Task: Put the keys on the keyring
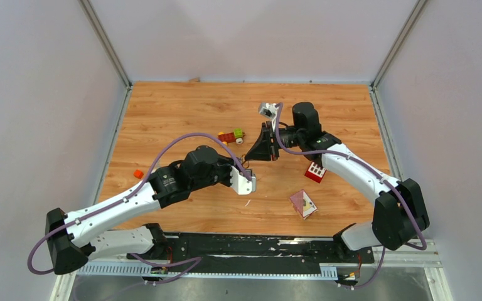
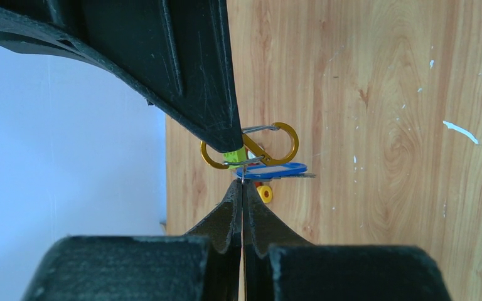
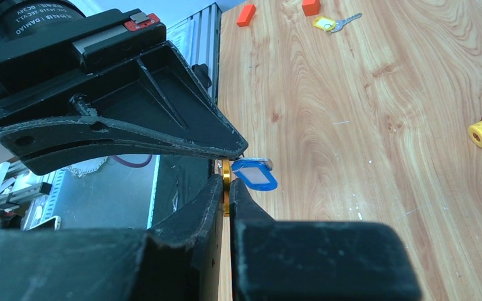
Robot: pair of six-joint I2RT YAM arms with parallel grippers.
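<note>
Your left gripper (image 2: 243,187) is pressing its fingers fully together, pinching the blue key (image 2: 270,170). Your right gripper (image 3: 227,188) is clamping the keyring (image 3: 226,179) edge-on, with the key sitting right against it. Both tips are meeting near the toy car (image 1: 232,135). The yellow key (image 3: 326,24) is lying well apart from that car, beside an orange block (image 3: 311,6).

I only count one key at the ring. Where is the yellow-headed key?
In the right wrist view, the yellow-headed key lies on the table at the top edge, just below an orange block.
</note>
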